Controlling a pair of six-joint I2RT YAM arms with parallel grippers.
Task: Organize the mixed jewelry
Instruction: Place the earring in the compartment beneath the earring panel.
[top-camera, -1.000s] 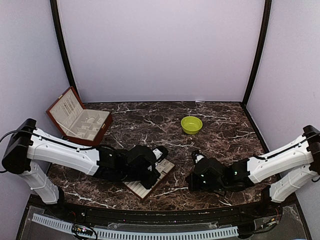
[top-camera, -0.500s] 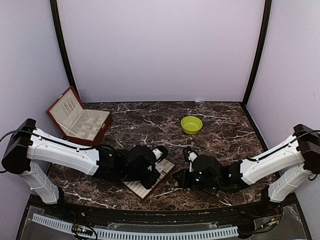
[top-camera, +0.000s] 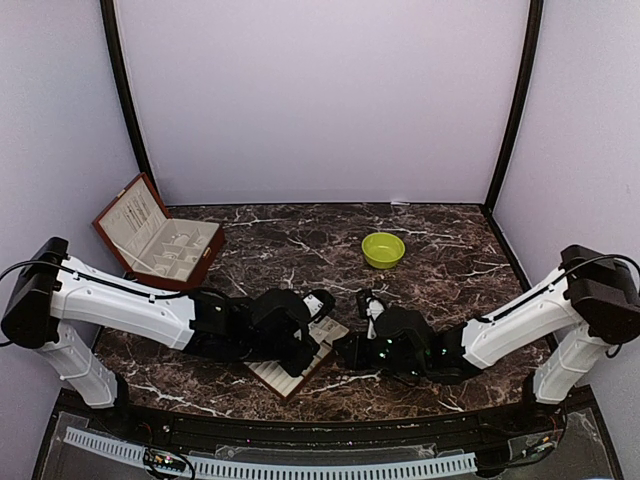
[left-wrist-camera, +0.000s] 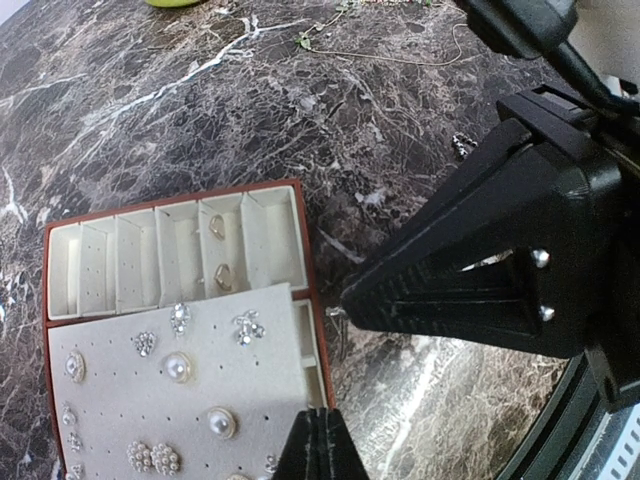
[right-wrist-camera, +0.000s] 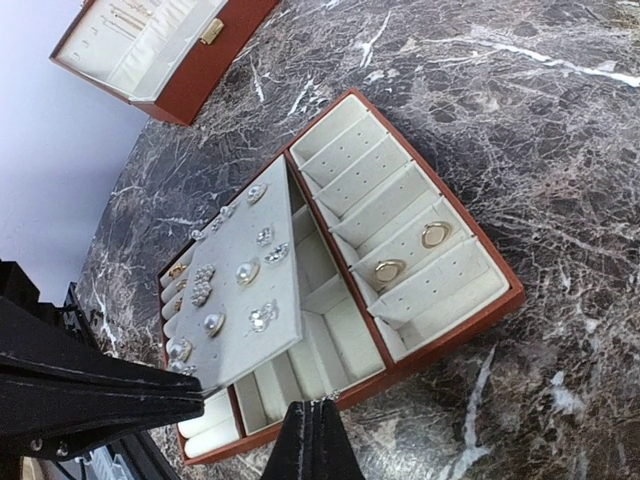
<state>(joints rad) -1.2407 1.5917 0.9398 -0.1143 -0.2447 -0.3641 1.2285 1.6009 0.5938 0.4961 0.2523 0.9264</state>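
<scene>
The mixed jewelry shows as studs and pearls on a grey pad (right-wrist-camera: 240, 275), gold rings (right-wrist-camera: 388, 269) in the cream tray (right-wrist-camera: 455, 300), and a thin chain (left-wrist-camera: 400, 57) loose on the marble. The pad is tilted up over the tray's compartments, and my left gripper (left-wrist-camera: 322, 420) is shut on its corner, as the right wrist view shows (right-wrist-camera: 198, 394). My right gripper (right-wrist-camera: 320, 408) is shut on a tiny silvery earring (right-wrist-camera: 332, 397) just outside the tray's near rim. From the left wrist view its tip (left-wrist-camera: 343, 306) hangs beside the tray wall (left-wrist-camera: 312, 300).
An open reddish-brown box (top-camera: 160, 243) stands at the back left. A green bowl (top-camera: 383, 249) sits behind the right arm. The tray (top-camera: 272, 376) lies near the table's front edge, with both grippers (top-camera: 305, 345) (top-camera: 342, 351) close together over it.
My right arm has swung left across the marble, bringing its shut gripper up to the tray's edge. The left arm has stayed where it was.
</scene>
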